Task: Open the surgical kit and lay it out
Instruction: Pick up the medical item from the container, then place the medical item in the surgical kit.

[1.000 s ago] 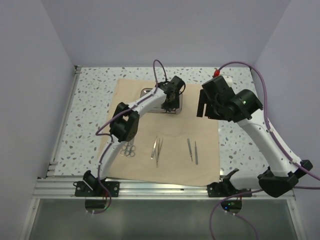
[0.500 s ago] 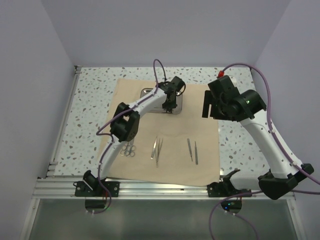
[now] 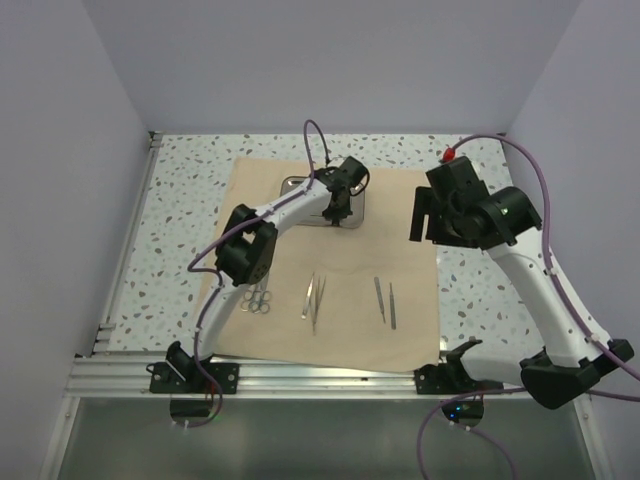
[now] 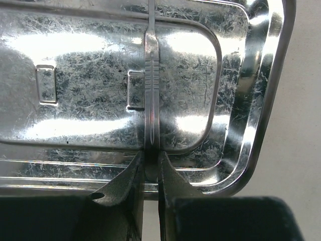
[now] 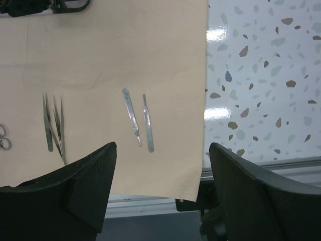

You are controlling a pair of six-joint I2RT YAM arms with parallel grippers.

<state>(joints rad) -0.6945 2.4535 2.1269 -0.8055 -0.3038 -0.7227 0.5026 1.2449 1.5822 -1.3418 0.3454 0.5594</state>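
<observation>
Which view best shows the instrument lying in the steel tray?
Left wrist: the slim steel instrument lies across the tray, its near end between the left gripper fingers. Top external: the left arm hides it. Right wrist: only a corner of the tray in frame.

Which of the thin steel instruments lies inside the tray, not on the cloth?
The ribbed flat handle between the fingers of the left gripper, inside the tray; the others lie on the cloth.
</observation>
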